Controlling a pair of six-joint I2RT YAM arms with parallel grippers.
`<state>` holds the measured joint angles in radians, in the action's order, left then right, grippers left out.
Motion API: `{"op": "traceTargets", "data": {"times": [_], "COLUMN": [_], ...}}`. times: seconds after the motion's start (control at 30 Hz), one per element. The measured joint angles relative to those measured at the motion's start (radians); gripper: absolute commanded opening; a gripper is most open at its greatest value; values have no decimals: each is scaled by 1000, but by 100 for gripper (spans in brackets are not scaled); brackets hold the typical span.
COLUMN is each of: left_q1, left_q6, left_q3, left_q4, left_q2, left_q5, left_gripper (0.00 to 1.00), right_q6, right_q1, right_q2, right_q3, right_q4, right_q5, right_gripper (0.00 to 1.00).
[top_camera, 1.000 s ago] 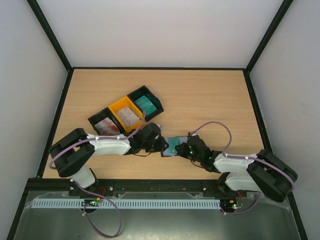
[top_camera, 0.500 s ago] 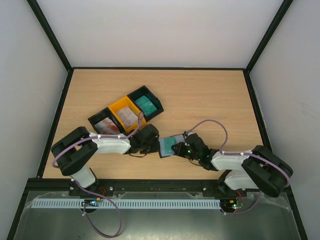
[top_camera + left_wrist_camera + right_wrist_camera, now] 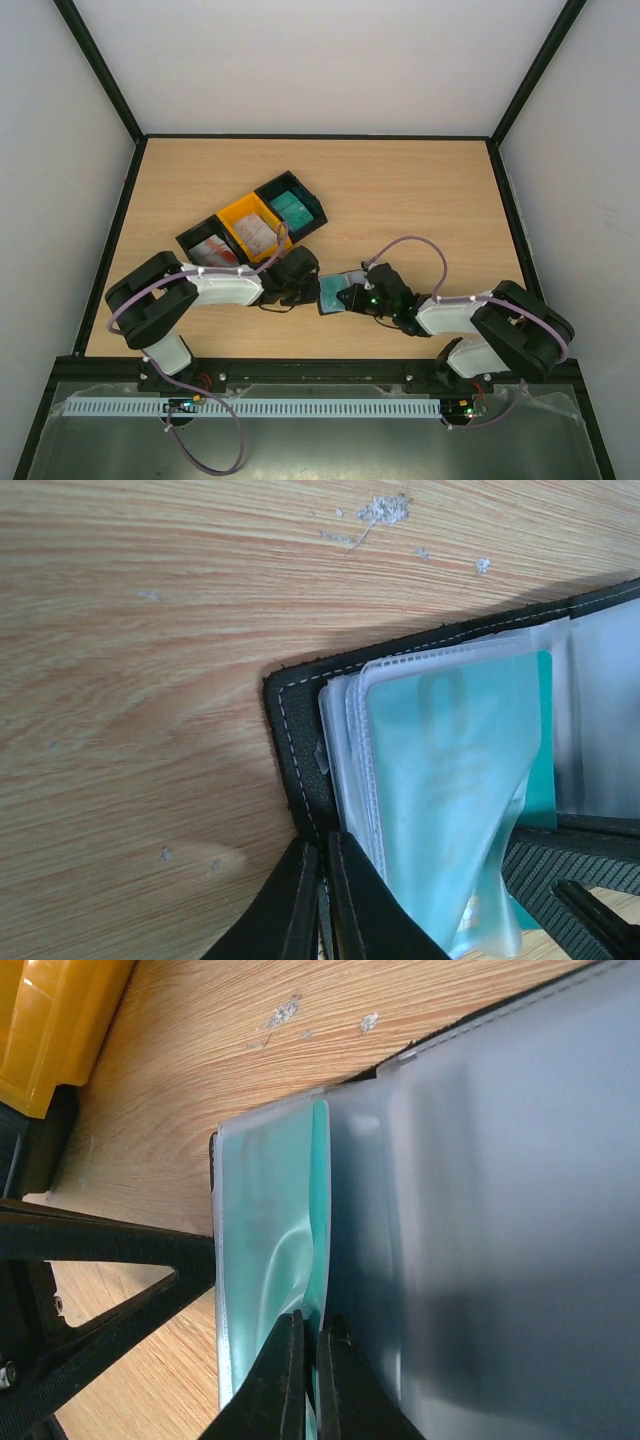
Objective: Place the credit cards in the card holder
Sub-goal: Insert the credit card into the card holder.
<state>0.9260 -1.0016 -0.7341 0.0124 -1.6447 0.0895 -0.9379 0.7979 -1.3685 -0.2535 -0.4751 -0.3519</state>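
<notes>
Two grippers met over one holder (image 3: pixel 335 292), which lay open near the table's front edge, between the arms. The left gripper (image 3: pixel 320 885) had its jaws pressed together on the holder's black stitched cover edge. The right gripper (image 3: pixel 305 1365) had its jaws pinched tight on the edge of one teal card (image 3: pixel 268 1220), which sat at the mouth of a clear sleeve (image 3: pixel 345 730); we could not tell how far in it was. We counted several sleeves fanned in the holder. Just beyond the left gripper stood three bins (image 3: pixel 252 228) in a slanted row, touching: two black and one yellow between them, holding red-and-white, pale and teal cards (image 3: pixel 292 207), too stacked to count. The table (image 3: pixel 430 200) was light wood grain, with white walls (image 3: pixel 320 60) and black posts around it.
</notes>
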Motion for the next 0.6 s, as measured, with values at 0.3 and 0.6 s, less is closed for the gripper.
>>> {"op": "traceTargets", "data": {"times": [0.3,0.6], "left_q1": [-4,-6], "left_q6": [20,69], "left_q3": [-5,-21], "left_q4": [-4,-14], "left_q2": [-3,-5], "left_q5": [8,15], "left_gripper": [8,20], "right_q6": [19,44], "right_q1": [0,5], "right_q2": [0,178], "right_q3": [-16,-58], "right_q4": [26,325], "right_q5": [-8,97], "right_gripper": [16,40]}}
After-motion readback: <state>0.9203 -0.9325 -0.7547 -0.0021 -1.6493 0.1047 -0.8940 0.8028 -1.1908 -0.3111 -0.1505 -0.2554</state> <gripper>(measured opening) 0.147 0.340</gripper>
